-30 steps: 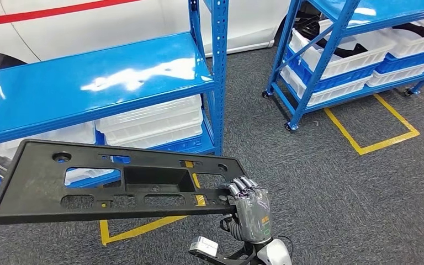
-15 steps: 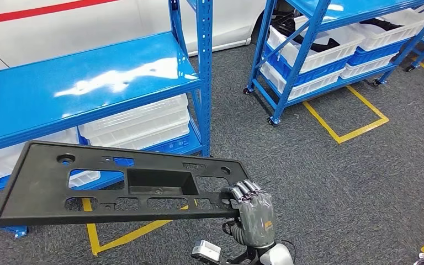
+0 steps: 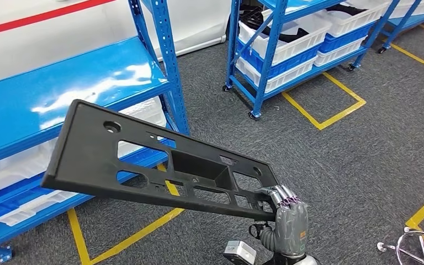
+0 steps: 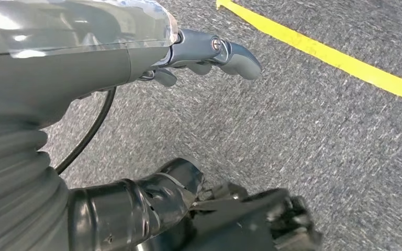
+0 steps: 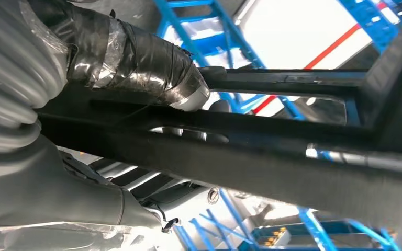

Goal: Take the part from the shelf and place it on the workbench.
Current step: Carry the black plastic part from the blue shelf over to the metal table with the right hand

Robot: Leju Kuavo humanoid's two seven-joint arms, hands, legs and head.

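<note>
Part (image 3: 160, 165): long black panel with cut-outs, held in the air, tilted, in front of the blue shelf (image 3: 61, 99).
Right hand (image 3: 288, 218): fingers clamped over the part's near end.
Left hand (image 4: 209, 52): hangs over grey carpet, fingers curled loosely, holding nothing.

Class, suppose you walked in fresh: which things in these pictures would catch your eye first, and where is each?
First, the long black panel with cut-out holes, held by one end in the robot's right hand above the grey carpet. Behind it stands a glossy blue shelf with white bins underneath, and yellow floor lines mark bays further back.
</note>
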